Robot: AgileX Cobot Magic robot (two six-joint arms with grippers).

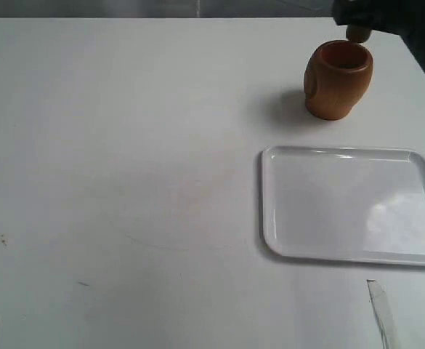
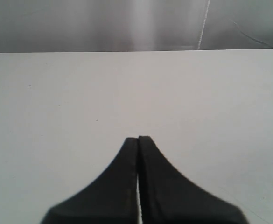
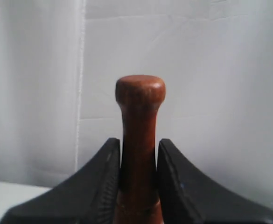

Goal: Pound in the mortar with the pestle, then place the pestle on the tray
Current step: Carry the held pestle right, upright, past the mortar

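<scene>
My right pincer (image 3: 138, 145) clamps pestle (image 3: 140, 112) between both fingers, knob past tips; it hangs just above mortar (image 1: 338, 80) mouth; left pincer (image 2: 138, 140) closed, empty.

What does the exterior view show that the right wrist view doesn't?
Exterior only: the mortar standing upright on the table, and the empty tray nearer the camera, apart from the mortar. Right wrist only: the fingers clamped on either side of the pestle shaft, with its rounded end sticking out past them. Both: the pestle and the right gripper. In the exterior view only a stub of the pestle shows, under the dark gripper and just above the mortar's mouth.
</scene>
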